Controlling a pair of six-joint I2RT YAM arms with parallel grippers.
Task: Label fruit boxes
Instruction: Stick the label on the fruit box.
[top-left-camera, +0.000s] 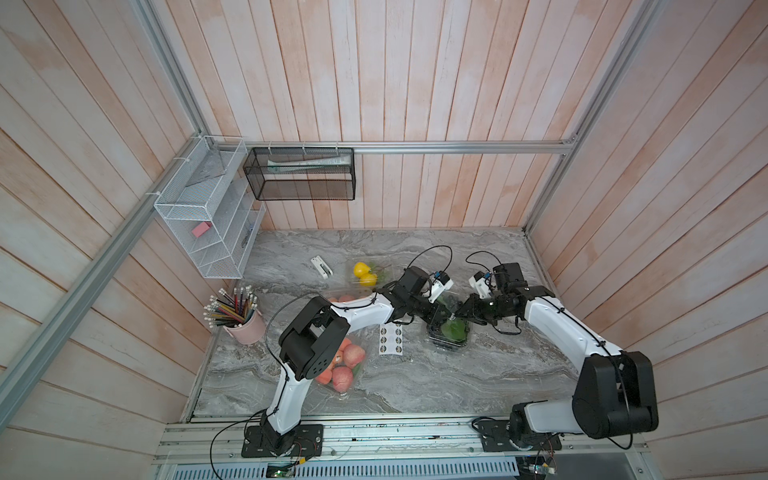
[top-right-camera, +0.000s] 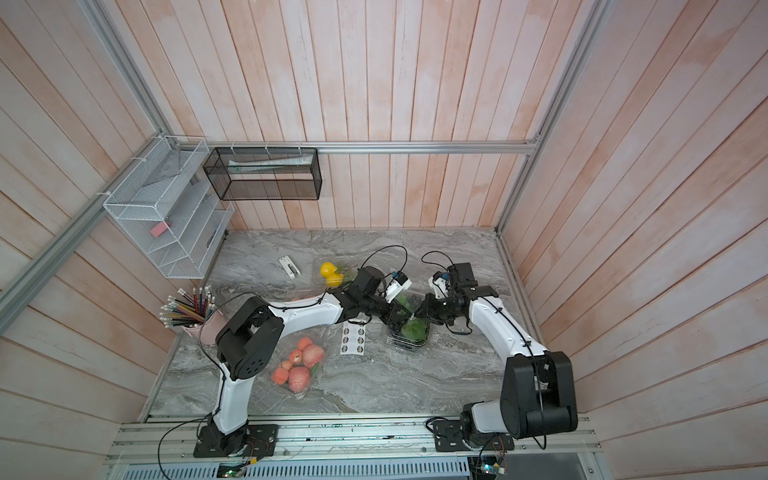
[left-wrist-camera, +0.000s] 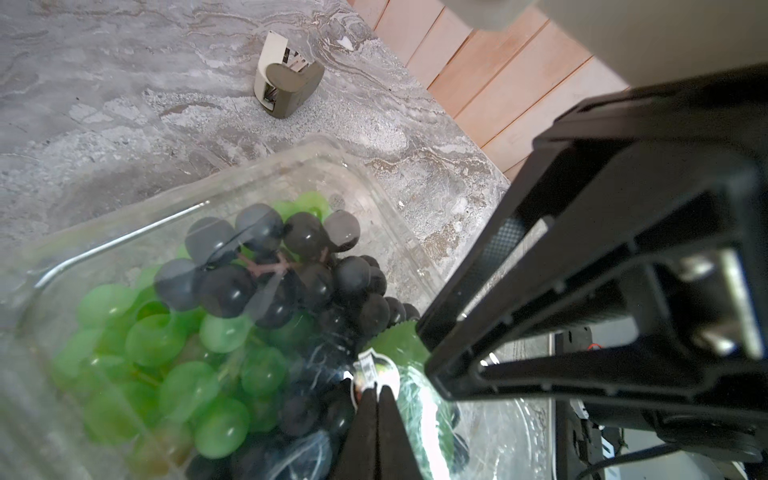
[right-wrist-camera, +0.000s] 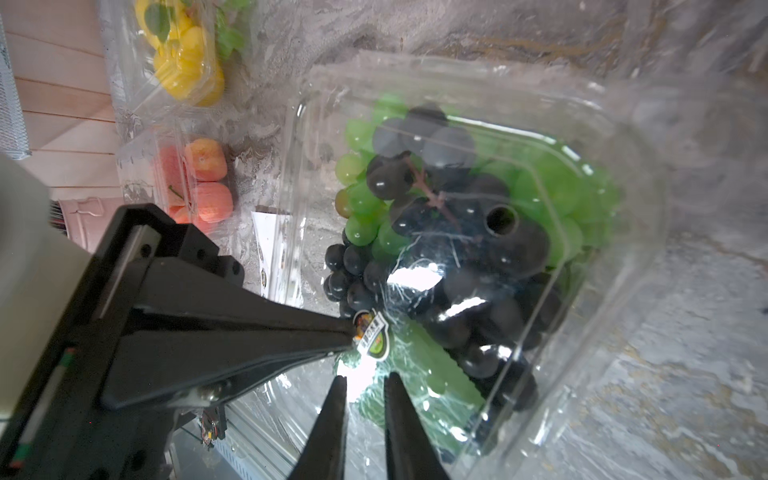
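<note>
The clear grape box (top-left-camera: 449, 334) (top-right-camera: 409, 334) stands right of centre, and both grippers meet over its lid (right-wrist-camera: 540, 166). My left gripper (left-wrist-camera: 377, 388) (right-wrist-camera: 351, 332) is shut, its tips pinching the edge of a small sticker (left-wrist-camera: 370, 370) (right-wrist-camera: 372, 334) that lies against the lid. My right gripper (right-wrist-camera: 365, 376) (left-wrist-camera: 428, 349) is slightly open just beside it, with nothing between its fingers. The yellow-fruit box (top-left-camera: 365, 272) (right-wrist-camera: 183, 54) sits further back. One apple box (top-left-camera: 343, 365) is near the front left. Another apple box (right-wrist-camera: 199, 183) is mostly hidden under the left arm.
A white sheet of round stickers (top-left-camera: 390, 340) (top-right-camera: 353, 338) lies just left of the grape box. A pink cup of pencils (top-left-camera: 241, 320) stands at the left edge. A small white stapler-like item (top-left-camera: 322, 266) (left-wrist-camera: 286, 79) lies at the back. Wire baskets (top-left-camera: 208, 208) hang on the wall.
</note>
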